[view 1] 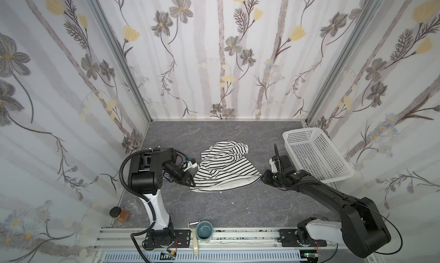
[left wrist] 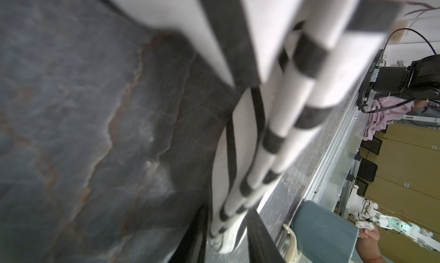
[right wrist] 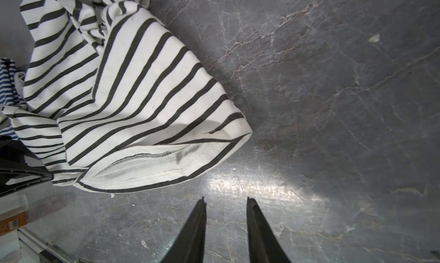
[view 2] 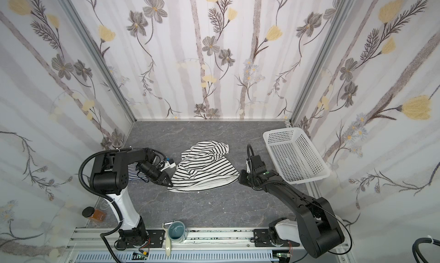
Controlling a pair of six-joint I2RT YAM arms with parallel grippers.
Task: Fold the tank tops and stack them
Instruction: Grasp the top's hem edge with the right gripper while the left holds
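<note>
your black-striped tank top [view 1: 226, 171] lies crumpled between the grippers, hem running left to right: right gripper [right wrist: 225, 199] stands parted and empty just off its right corner, left gripper [view 1: 191, 182] touches the left corner, grip impossible to tell.

No word, brand name or number can be read anywhere in the scene. A small white barcode sticker [right wrist: 14, 223] sits on the orange-brown side of an amber glass jar with a black lid [view 1: 119, 213], but its bars and digits are too small to make out. In the left wrist view, faint pale lettering runs along a narrow black strip [left wrist: 372, 70], too blurred to read.
</note>
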